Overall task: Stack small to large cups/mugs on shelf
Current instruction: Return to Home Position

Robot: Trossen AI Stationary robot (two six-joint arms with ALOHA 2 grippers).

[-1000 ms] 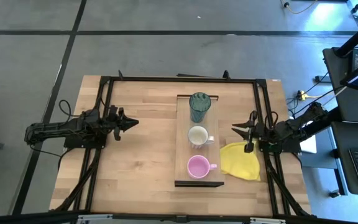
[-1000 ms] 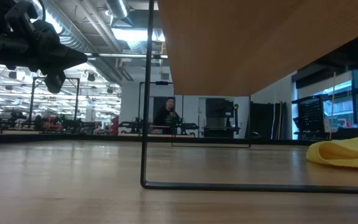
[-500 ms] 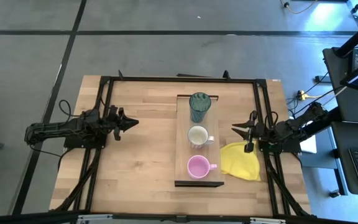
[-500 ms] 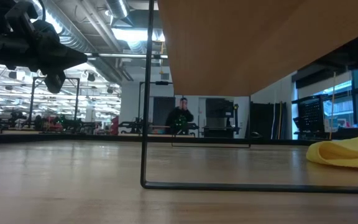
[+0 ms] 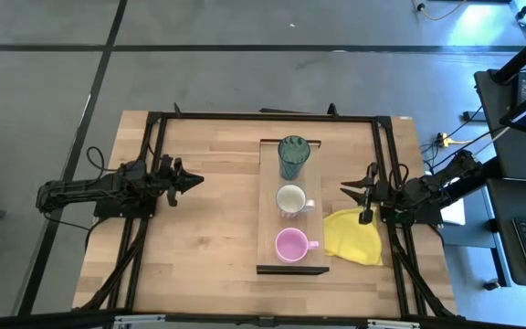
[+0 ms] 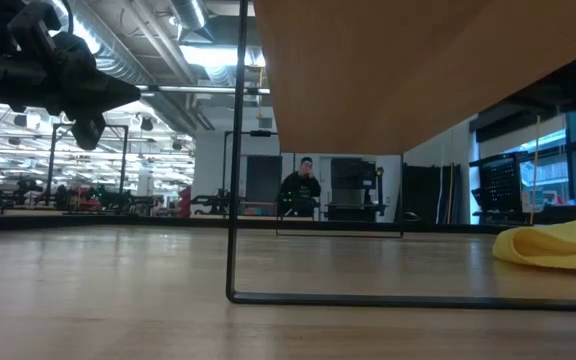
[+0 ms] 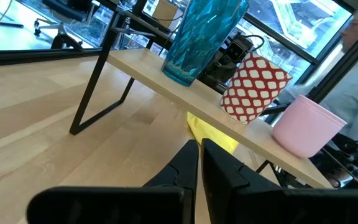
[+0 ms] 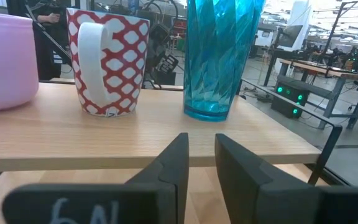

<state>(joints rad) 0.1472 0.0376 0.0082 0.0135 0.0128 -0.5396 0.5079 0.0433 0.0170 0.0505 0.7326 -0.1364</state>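
All three vessels are up on the shelf [image 5: 268, 224], lined along it in a row. The tall teal tumbler [image 5: 293, 156] stands at the far end, the red-and-white patterned mug [image 5: 290, 198] sits in the middle, and the pink mug [image 5: 291, 244] is at the near end. Each is upright and stands apart from its neighbour, with nothing nested inside anything else. The tumbler is plainly the biggest. The two mugs look close in size from above, so I can't say for sure the pink one is the smaller, but the row does read as small to large. The placing work looks finished. The left gripper [image 5: 193, 180] hangs over the table [image 5: 199, 247] well to the left of the shelf, its fingers drawn together with only a slit between them and nothing held. The right gripper [image 5: 345, 191] sits just off the shelf's right side, above the edge of a yellow cloth [image 5: 354, 236], with its fingers a little apart and empty. Neither gripper touches a cup. By my reading, all that's left is for both arms to settle at rest.
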